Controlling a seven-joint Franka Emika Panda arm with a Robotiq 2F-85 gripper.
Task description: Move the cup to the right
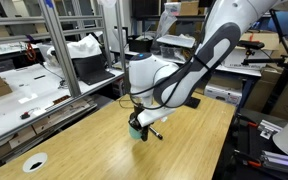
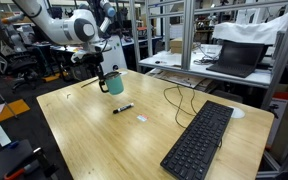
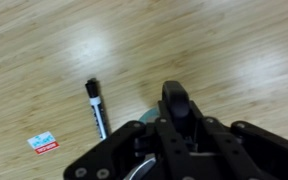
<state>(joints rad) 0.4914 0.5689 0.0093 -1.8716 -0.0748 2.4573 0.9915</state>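
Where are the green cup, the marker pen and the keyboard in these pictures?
cup [image 2: 114, 83]: in an exterior view, on its teal side wall.
marker pen [image 2: 123, 107]: in an exterior view, middle of the barrel.
keyboard [image 2: 199, 142]: in an exterior view, on the middle keys.

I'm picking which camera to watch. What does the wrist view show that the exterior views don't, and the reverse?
Wrist only: red print on the small tag. Exterior only: the keyboard, the white disc and the whole arm. Shared: the marker, the table and the cup at the end effector, only a teal sliver in the wrist view.
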